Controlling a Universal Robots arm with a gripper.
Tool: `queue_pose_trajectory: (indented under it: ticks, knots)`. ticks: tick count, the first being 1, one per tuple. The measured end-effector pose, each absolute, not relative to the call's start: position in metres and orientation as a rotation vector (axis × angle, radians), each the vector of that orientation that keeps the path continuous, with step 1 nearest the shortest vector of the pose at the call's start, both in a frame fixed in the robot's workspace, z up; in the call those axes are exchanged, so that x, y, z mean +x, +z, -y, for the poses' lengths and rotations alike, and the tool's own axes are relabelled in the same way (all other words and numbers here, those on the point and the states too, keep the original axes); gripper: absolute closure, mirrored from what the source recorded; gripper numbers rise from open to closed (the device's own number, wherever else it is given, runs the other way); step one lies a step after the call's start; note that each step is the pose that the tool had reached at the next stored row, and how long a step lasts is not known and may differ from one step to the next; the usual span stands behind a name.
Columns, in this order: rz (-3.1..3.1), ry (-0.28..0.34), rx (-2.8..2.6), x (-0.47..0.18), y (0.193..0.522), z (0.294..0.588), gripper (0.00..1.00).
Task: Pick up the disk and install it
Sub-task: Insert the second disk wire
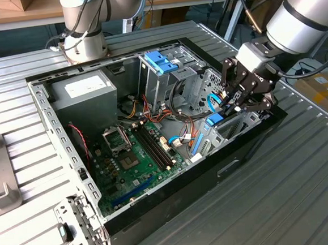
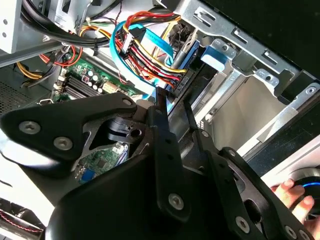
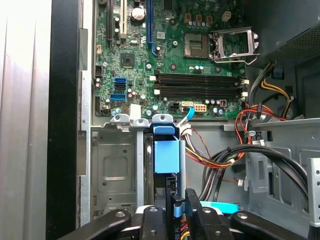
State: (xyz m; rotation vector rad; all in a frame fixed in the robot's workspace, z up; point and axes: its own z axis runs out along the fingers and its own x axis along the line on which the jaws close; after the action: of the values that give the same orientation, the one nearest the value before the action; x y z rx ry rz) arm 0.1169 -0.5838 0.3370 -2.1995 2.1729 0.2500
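Observation:
The disk (image 3: 166, 155) stands on edge in a narrow bay slot at the front corner of the open computer case (image 1: 175, 198), its light-blue rail facing the first wrist view. In the exterior view its blue rail (image 1: 215, 119) shows low in the bay at the case's right end. My gripper (image 1: 231, 108) reaches down into that bay from the exterior view's right. Its black fingers (image 3: 162, 217) sit on either side of the disk's near end, but the gripper (image 3: 178, 207) is not yet shut on it. In the second wrist view the gripper (image 2: 175, 117) points at red and blue cables.
A silver drive cage with a blue latch (image 1: 160, 61) rises beside the bay. The grey power-supply box (image 1: 84, 89) fills the far corner and the green motherboard (image 1: 138, 158) covers the floor. Cable bundles (image 3: 225, 155) run close by. A hand (image 2: 295, 192) rests outside the case.

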Motion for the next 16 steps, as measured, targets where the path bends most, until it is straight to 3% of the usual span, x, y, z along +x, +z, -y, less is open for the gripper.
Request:
queue_pose_trajectory:
  ticks: [16]
  knots:
    - [-2.161, 0.269, -2.19, 0.117, 0.361, 0.584, 0.7]
